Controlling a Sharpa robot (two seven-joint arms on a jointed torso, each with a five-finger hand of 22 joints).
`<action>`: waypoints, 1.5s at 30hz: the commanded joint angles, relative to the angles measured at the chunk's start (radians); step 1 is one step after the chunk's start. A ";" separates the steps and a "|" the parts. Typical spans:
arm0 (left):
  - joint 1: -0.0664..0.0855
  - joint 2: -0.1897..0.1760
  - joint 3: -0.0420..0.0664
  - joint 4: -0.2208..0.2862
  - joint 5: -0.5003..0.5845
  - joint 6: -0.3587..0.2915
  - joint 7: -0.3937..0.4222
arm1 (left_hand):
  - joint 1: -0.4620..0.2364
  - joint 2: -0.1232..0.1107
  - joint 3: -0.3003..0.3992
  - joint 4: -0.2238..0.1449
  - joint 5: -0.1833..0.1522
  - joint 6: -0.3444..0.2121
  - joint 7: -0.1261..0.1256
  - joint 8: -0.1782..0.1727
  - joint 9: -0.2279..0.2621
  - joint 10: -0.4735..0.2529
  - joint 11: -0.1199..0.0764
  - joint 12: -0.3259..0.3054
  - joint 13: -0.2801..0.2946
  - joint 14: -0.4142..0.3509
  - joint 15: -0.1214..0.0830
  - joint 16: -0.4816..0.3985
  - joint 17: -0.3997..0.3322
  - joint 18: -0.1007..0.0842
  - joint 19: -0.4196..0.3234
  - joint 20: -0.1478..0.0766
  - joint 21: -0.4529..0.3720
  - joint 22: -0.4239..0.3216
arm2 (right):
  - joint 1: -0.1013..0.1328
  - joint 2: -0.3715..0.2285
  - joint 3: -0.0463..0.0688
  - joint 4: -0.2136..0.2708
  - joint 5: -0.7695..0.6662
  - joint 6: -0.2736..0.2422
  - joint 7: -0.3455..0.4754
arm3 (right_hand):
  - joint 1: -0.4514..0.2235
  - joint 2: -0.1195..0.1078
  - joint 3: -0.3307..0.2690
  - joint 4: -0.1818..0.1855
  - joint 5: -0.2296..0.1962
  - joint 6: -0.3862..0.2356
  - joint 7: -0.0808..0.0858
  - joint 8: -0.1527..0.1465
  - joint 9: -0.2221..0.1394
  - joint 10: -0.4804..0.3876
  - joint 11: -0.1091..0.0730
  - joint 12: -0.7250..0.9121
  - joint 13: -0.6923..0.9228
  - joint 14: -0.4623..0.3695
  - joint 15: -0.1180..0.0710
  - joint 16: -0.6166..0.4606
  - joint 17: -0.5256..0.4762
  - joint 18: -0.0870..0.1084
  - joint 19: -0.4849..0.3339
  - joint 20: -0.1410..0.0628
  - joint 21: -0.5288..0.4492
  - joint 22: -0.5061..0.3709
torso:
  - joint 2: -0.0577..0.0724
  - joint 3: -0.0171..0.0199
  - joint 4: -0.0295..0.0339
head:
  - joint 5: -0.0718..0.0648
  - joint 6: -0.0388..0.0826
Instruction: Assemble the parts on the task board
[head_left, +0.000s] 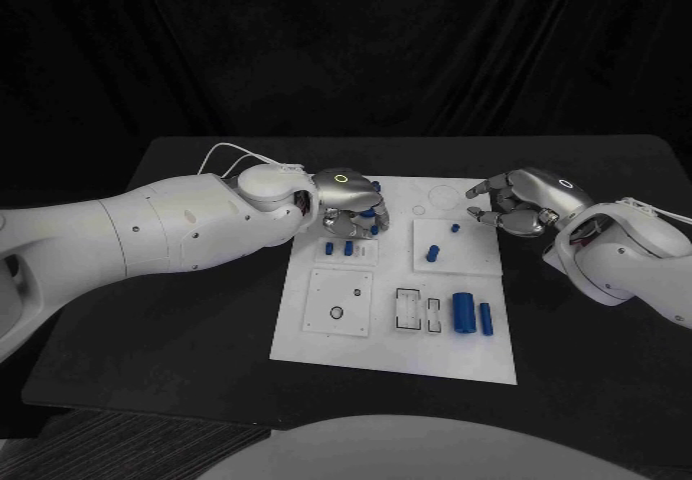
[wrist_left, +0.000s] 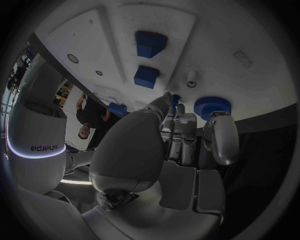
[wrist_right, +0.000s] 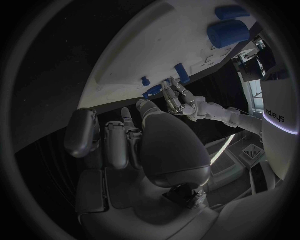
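Task board (head_left: 325, 335): white plate lying flat mid-worktop (head_left: 159, 350), between both arms.
Left hand (head_left: 351, 205): low over the board's far left corner, fingers pointing down among small blue parts (head_left: 346, 247); whether it grips one, I cannot tell.
Right hand (head_left: 519, 207): beside the board's far right edge, fingers curled, holding nothing.
Blue cylinder (head_left: 463, 311): near right.

Three cameras, one shared task board (head_left: 392, 300)

From the head we look down on the whole worktop (head_left: 173, 330); each wrist camera sits close behind its own robot hand, facing the board, which all views share.
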 joint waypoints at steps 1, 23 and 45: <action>-0.003 0.003 0.001 -0.002 -0.001 0.005 -0.015 | 0.000 -0.008 0.008 0.002 -0.004 0.010 0.001 0.005 -0.001 0.000 0.002 -0.007 -0.001 -0.005 0.001 -0.007 -0.001 -0.004 -0.003 0.004 -0.006 0.168 | -0.002 -0.001 0.001 0.002 -0.003 -0.005 -0.009 | 0.005 -0.008 0.005 -0.002 0.005 0.005 0.002 -0.004 -0.002 0.107 0.008 0.004 0.263 0.071 0.007 -0.004 0.108 0.006 -0.003 0.004 -0.007 0.151 | 0.000 -0.0002 0.0005 | 0.000 0.000; -0.023 0.013 0.001 -0.016 -0.001 -0.081 -0.004 | -0.002 0.009 0.073 -0.015 -0.001 0.140 -0.009 0.057 0.022 0.189 -0.013 -0.022 -0.031 0.017 -0.004 -0.038 -0.057 -0.004 0.001 0.001 -0.018 0.167 | -0.003 0.005 0.001 -0.001 -0.003 -0.006 -0.009 | 0.004 -0.009 0.007 -0.001 0.007 0.008 0.002 -0.003 -0.002 0.107 0.008 0.004 0.263 0.071 0.008 -0.004 0.107 0.006 -0.004 0.004 -0.009 0.151 | 0.000 -0.0020 -0.0015 | -0.001 0.000; -0.028 -0.011 0.001 -0.017 -0.001 -0.103 0.001 | -0.011 0.004 0.070 -0.021 0.024 0.152 -0.006 0.058 0.028 0.210 -0.012 -0.041 -0.038 0.013 -0.005 -0.055 -0.085 -0.001 -0.006 0.000 -0.036 0.163 | -0.006 0.005 0.001 -0.003 -0.003 -0.008 -0.009 | 0.004 -0.008 0.010 -0.001 0.007 0.012 0.001 -0.002 -0.001 0.107 0.008 0.004 0.263 0.071 0.008 -0.005 0.107 0.006 -0.003 0.004 -0.008 0.151 | -0.001 -0.0009 -0.0010 | -0.005 0.000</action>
